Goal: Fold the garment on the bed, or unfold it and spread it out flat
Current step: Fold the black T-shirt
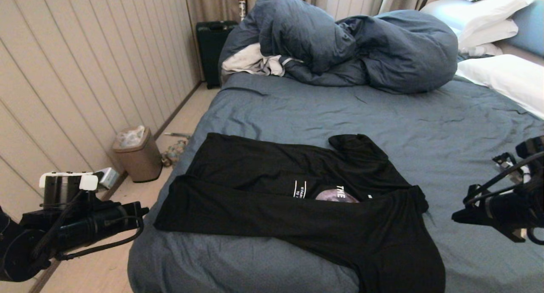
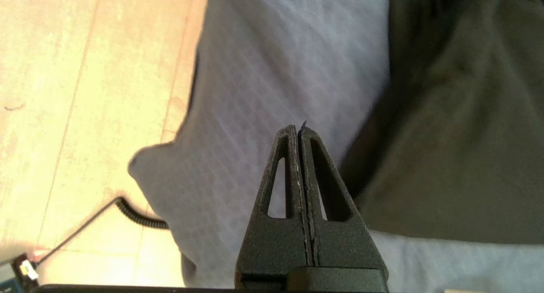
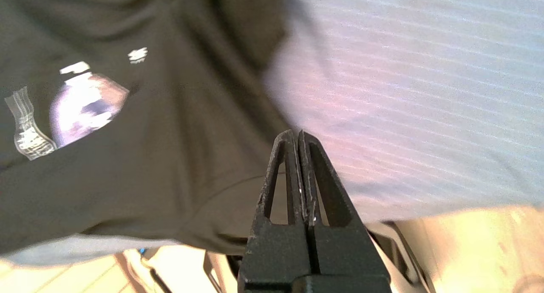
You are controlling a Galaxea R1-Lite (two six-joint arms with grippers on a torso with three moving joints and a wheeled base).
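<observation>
The garment (image 1: 276, 208), a black T-shirt, lies across the near half of the bed (image 1: 382, 114). Its near part is folded over the front, so only a sliver of the grey moon print (image 1: 337, 196) and some white lettering show. One sleeve (image 1: 355, 144) points towards the far side. My left gripper (image 1: 144, 209) hovers shut and empty off the bed's left edge, apart from the shirt's left corner (image 2: 459, 114). My right gripper (image 1: 454, 217) hangs shut and empty to the right of the shirt (image 3: 148, 157), above the sheet (image 3: 425, 72).
A bulky slate-blue duvet (image 1: 361, 42) is heaped at the far end, with a white-grey cloth (image 1: 250, 61) beside it. White pillows (image 1: 505, 76) lie at the far right. A bin (image 1: 136, 155) and a black suitcase (image 1: 212, 46) stand on the floor by the left wall.
</observation>
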